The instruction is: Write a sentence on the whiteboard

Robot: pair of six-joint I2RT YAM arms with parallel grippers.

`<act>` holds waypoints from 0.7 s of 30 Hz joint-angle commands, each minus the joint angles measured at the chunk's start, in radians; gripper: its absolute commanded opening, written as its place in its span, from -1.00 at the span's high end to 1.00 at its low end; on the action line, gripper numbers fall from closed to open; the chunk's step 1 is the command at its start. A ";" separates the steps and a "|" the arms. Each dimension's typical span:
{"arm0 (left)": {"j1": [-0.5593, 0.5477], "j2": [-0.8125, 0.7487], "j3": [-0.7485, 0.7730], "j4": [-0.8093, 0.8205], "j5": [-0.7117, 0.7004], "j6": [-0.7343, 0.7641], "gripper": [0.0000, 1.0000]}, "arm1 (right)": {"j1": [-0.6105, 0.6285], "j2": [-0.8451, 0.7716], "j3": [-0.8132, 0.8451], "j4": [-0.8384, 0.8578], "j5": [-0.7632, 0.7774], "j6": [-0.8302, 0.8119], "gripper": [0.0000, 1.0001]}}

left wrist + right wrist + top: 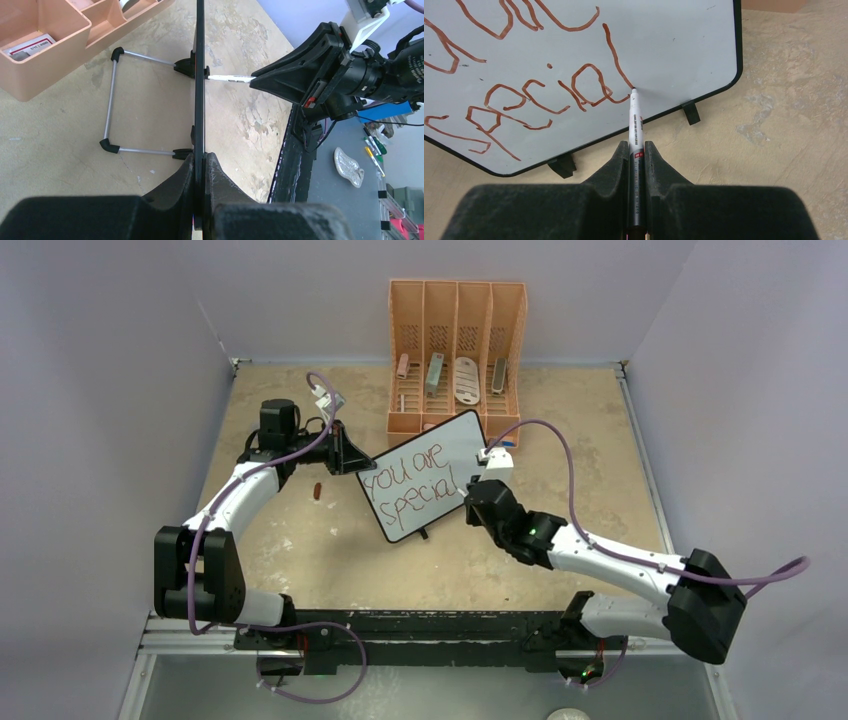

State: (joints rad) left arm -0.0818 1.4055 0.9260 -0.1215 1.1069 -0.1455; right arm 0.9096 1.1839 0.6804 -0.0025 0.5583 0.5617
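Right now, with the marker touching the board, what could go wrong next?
The marker tip touches the whiteboard, which the left fingers grip only by its thin edge: a hard push could twist it loose. The tip sits at the last letter of the sentence, so a sideways drag could scribble over it. The rim is close below, so a long stroke may run off.

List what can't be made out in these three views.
- Top view: the items in the orange organizer are too small to name; so is the small reddish object.
- Right wrist: the frame edge cuts off the sentence on its left side; the marker has print too small to read.
- Left wrist: the whiteboard shows edge-on, hiding the sentence.
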 commanded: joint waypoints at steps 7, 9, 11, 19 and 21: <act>-0.009 -0.006 0.038 -0.005 -0.004 -0.001 0.82 | -0.003 -0.203 -0.047 0.060 0.002 -0.006 1.00; -0.009 -0.011 0.039 -0.007 -0.007 -0.007 0.68 | -0.003 -0.230 -0.054 0.054 0.001 -0.008 1.00; -0.009 -0.019 0.039 -0.006 -0.007 -0.010 0.57 | -0.003 -0.254 -0.058 0.048 -0.002 -0.005 1.00; -0.009 -0.088 0.021 0.006 -0.030 -0.044 0.06 | -0.003 -0.363 -0.057 0.005 0.018 0.001 1.00; -0.009 -0.117 0.015 0.010 -0.042 -0.059 -0.07 | -0.004 -0.391 -0.054 -0.014 0.027 0.001 1.00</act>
State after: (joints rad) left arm -0.0864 1.3712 0.9279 -0.1463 1.0782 -0.1768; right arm 0.9092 0.8459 0.6197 -0.0017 0.5571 0.5598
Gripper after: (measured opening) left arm 0.485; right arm 0.115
